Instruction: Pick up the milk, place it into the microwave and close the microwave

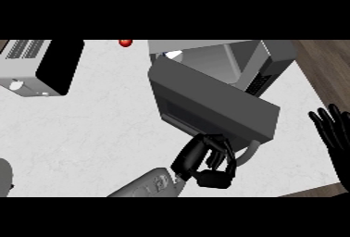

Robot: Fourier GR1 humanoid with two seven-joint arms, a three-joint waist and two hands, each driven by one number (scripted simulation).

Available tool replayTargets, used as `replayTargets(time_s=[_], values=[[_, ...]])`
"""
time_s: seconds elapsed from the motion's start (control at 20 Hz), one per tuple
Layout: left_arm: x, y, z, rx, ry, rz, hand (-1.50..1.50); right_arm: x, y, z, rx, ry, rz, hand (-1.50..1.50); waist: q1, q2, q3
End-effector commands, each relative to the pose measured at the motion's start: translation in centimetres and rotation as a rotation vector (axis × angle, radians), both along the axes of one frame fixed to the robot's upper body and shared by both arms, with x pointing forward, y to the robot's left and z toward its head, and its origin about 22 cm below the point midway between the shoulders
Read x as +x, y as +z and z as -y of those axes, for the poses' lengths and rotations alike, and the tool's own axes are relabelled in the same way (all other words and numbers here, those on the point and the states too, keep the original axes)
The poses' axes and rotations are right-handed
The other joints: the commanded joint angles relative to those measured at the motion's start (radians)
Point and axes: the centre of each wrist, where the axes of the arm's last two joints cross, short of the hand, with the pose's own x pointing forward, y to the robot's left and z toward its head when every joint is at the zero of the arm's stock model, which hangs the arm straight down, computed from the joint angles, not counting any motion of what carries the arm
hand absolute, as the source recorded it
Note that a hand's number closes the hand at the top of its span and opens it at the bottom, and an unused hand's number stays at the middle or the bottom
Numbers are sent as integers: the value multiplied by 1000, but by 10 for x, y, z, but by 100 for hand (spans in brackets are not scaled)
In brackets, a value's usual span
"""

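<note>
Left hand [205, 159] has its fingers curled at the lower edge of the half-shut door [212, 104], right hand [335, 132] rests open, milk presumably inside the microwave [273, 58] but hidden, so the fingers might slip off mid-push.

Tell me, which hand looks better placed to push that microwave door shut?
The left hand: it is already at the lower edge of the half-open door of the microwave, fingers curled by the handle. The right hand rests open at the view's right edge, away from the door.
</note>
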Motion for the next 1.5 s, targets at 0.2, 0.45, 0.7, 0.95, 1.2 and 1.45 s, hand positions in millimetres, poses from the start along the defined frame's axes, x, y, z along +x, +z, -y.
replayTargets(time_s=[0.2, 0.45, 0.7, 0.95, 1.2, 1.45], values=[[29, 26, 11, -54, 115, -1, 150, 6, 28, -3, 4, 117, 38, -150, -63, 15, 0], [56, 43, 10, -74, 205, -30, 150, 6, 36, -5, 35, 143, 49, -150, -96, 26, 0], [73, 61, 8, -209, 265, -32, 150, 9, 41, -6, 50, 177, 39, -150, -114, 45, -3], [85, 61, 3, -249, 300, -35, 150, 10, 50, -1, 43, 179, 40, -150, -135, 55, -1], [99, 71, 3, -271, 319, -26, 150, 12, 65, 0, 20, 211, 62, -150, -165, 55, -1], [107, 71, 0, -289, 336, -10, 150, 16, 74, -2, 28, 240, 84, -150, -173, 64, 1]])
